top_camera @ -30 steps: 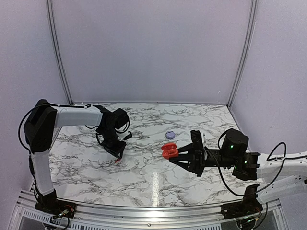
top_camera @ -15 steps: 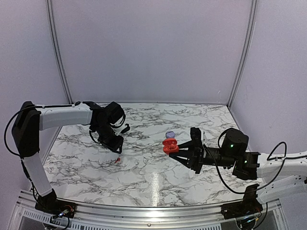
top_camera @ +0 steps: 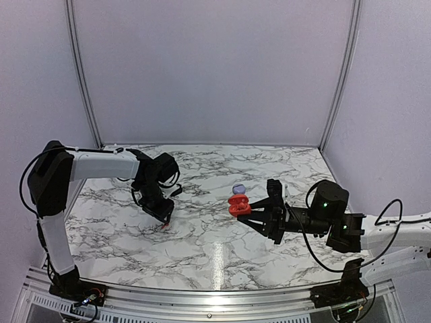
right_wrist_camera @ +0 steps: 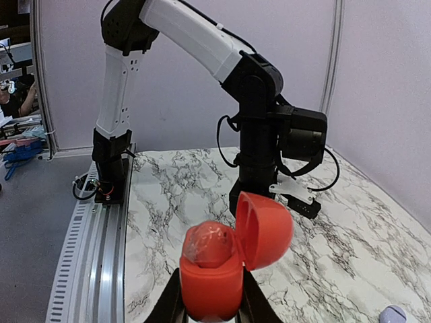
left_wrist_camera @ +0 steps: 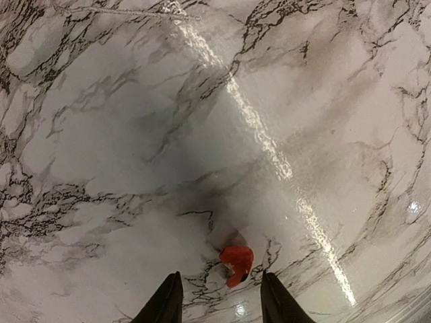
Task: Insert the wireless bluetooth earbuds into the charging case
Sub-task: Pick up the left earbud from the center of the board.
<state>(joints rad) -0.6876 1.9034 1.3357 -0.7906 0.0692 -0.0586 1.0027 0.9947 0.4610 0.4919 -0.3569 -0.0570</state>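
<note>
One tiny red earbud (left_wrist_camera: 237, 264) lies on the marble, also visible from above as a red speck (top_camera: 165, 226). My left gripper (left_wrist_camera: 221, 306) hangs just over it, open, its dark fingertips (left_wrist_camera: 168, 303) standing on either side of the earbud without touching it. My right gripper (right_wrist_camera: 212, 306) is shut on the base of the red charging case (right_wrist_camera: 210, 279), held above the table (top_camera: 237, 206). The case's lid (right_wrist_camera: 266, 229) is swung open to the back. A rounded glossy red shape (right_wrist_camera: 210, 245) bulges from the base; I cannot tell whether it is an earbud.
A small purple round object (top_camera: 238, 189) lies on the table just behind the held case, also at the right wrist view's lower corner (right_wrist_camera: 392, 314). The marble table (top_camera: 215, 256) has a metal rail (top_camera: 202, 296) along its near edge. Walls close in the back and sides.
The left gripper lifted away up-left, leaving the earbud on the table, then came back down over it with jaws wider. The right gripper shifted the case slightly.
</note>
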